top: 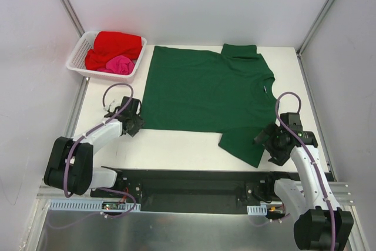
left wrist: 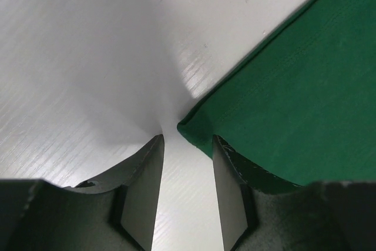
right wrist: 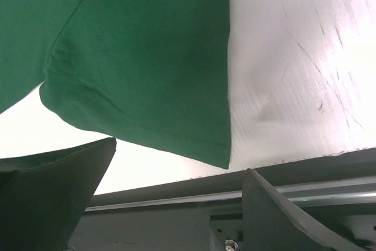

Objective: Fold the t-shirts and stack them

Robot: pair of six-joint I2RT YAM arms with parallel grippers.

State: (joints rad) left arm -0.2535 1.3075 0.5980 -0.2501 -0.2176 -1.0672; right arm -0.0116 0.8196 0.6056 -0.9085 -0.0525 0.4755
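Left end effector [left wrist: 188, 143] partly hides the green t-shirt [left wrist: 294, 98] corner.

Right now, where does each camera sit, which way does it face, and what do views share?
Top: above and behind, looking down on table, green shirt, basket; left arm, right arm show.
Left wrist: low over the table, facing the shirt's corner; its fingers show.
Right wrist: low, facing a sleeve and the near rail; its fingers show, apart.
Shared: all see the green shirt.

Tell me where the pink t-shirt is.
In the top view the pink t-shirt lies in the white basket at the far left of the table, beside the red t-shirt.
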